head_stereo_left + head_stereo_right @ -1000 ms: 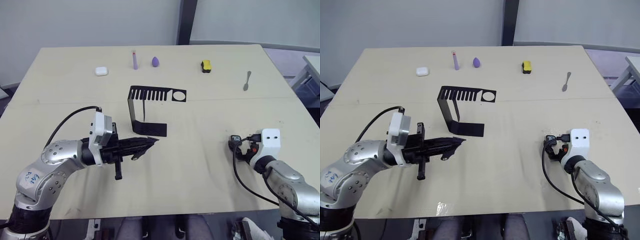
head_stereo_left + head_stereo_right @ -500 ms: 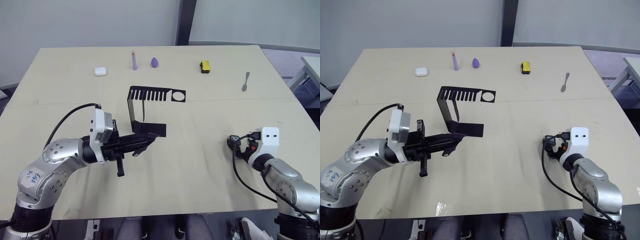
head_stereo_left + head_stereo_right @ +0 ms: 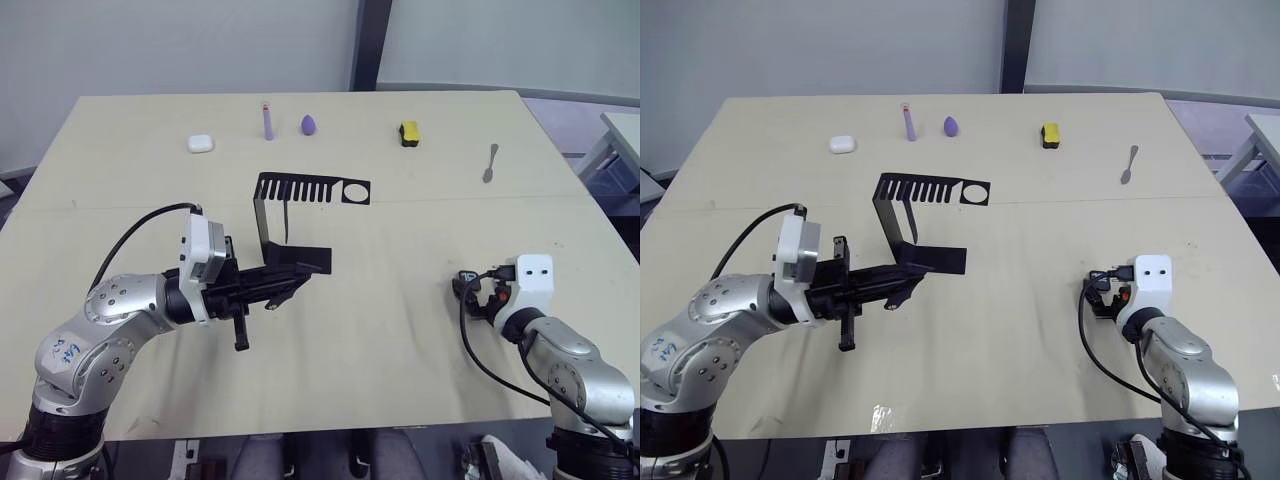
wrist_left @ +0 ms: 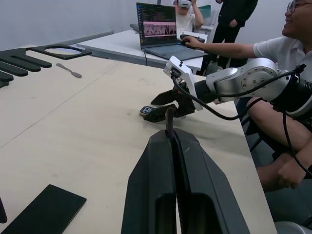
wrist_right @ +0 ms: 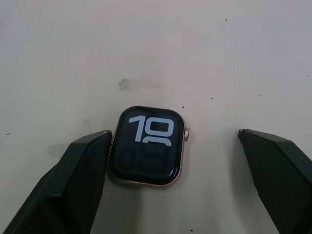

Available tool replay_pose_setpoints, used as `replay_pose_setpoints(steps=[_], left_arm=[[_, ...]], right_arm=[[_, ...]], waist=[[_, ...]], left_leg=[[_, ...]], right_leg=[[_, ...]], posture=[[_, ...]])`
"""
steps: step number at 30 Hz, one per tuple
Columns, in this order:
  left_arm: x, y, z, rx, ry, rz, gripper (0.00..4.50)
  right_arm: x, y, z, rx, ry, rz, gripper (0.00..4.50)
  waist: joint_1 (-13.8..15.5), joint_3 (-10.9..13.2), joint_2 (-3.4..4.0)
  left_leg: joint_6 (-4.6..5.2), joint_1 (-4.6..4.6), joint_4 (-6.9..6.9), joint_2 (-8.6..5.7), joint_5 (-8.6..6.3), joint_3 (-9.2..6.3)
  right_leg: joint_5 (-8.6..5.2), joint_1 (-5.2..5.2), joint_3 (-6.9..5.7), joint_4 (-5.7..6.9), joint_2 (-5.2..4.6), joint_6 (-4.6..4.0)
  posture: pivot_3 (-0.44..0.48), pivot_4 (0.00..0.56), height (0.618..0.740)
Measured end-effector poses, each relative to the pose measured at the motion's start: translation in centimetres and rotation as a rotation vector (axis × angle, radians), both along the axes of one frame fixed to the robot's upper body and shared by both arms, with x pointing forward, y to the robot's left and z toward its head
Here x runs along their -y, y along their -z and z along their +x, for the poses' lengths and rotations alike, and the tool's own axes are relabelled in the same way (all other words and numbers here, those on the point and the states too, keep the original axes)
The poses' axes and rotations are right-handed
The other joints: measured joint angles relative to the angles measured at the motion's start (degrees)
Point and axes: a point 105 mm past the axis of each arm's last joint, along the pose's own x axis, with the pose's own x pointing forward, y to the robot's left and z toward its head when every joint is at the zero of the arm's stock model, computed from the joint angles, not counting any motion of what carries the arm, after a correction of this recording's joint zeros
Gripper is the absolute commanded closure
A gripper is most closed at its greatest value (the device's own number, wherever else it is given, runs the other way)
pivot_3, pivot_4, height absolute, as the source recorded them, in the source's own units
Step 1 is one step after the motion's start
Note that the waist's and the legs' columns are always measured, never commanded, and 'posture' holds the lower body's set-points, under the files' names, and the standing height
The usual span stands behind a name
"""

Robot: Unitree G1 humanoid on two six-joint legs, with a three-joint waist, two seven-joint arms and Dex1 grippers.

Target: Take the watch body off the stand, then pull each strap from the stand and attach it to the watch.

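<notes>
A pale wooden surface [image 3: 400,330] carries the black stand [image 3: 292,222] near its middle and the watch body [image 5: 146,146] lying face-up. Along the far edge sit a white case [image 3: 200,143], lilac stick [image 3: 267,121], purple egg-shaped piece [image 3: 309,124], yellow-black block [image 3: 409,131] and spoon [image 3: 490,161].

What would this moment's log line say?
left end effector: shut on strap; right end effector: open, flanking watch body on table
</notes>
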Motion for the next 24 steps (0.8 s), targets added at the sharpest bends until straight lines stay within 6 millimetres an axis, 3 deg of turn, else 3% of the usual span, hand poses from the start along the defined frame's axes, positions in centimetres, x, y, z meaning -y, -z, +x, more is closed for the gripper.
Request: replay_pose_setpoints(steps=[2,5,8,10,20,24], left_arm=[[0.0,0.0,0.0,0.0,0.0,0.0,4.5],[0.0,0.0,0.0,-0.002,-0.002,0.0,4.5],[0.0,0.0,0.0,-0.002,-0.001,0.0,4.5],[0.0,0.0,0.0,-0.002,0.0,0.001,4.5],[-0.1,0.2,0.0,0.003,0.006,0.013,4.5],[0.2,0.0,0.2,0.034,0.018,0.029,4.5]], right_arm=[[0.0,0.0,0.0,-0.001,0.0,0.0,0.1],[-0.2,0.1,0.0,-0.002,-0.002,0.002,0.9],[-0.4,0.2,0.0,-0.003,-0.006,0.007,2.43],[-0.6,0.4,0.0,-0.005,-0.006,0.018,2.98],[-0.6,0.2,0.1,0.028,-0.013,0.034,2.97],[-1.1,-0.3,-0.2,0.027,-0.154,0.031,2.97]], waist=[[0.0,0.0,-0.03],[0.0,-0.1,-0.1],[0.1,-0.1,-0.21],[0.2,-0.2,-0.31],[0.1,-0.2,-0.39],[0.2,-0.2,-0.32]], left_leg=[[-0.01,0.01,0.0,0.02,0.0,0.0],[-0.03,0.01,0.0,0.05,-0.01,0.0],[-0.04,0.02,0.0,0.05,-0.01,0.0],[-0.04,0.02,0.0,0.05,-0.02,0.0],[-0.08,0.03,-0.02,0.08,-0.04,0.01],[-0.07,0.01,-0.03,0.08,-0.03,0.02]], right_leg=[[0.0,0.0,0.0,0.0,0.02,-0.01],[-0.01,0.0,0.0,0.0,0.03,-0.02],[-0.02,0.01,0.0,0.0,0.03,-0.04],[-0.02,0.02,0.0,-0.01,0.02,-0.04],[-0.05,0.01,0.0,0.0,0.03,-0.09],[-0.06,-0.01,-0.01,-0.02,0.03,-0.1]], posture=[[0.0,0.15,0.74],[0.0,0.15,0.74],[0.0,0.15,0.74],[0.0,0.15,0.74],[0.0,0.15,0.74],[0.0,0.15,0.74]])
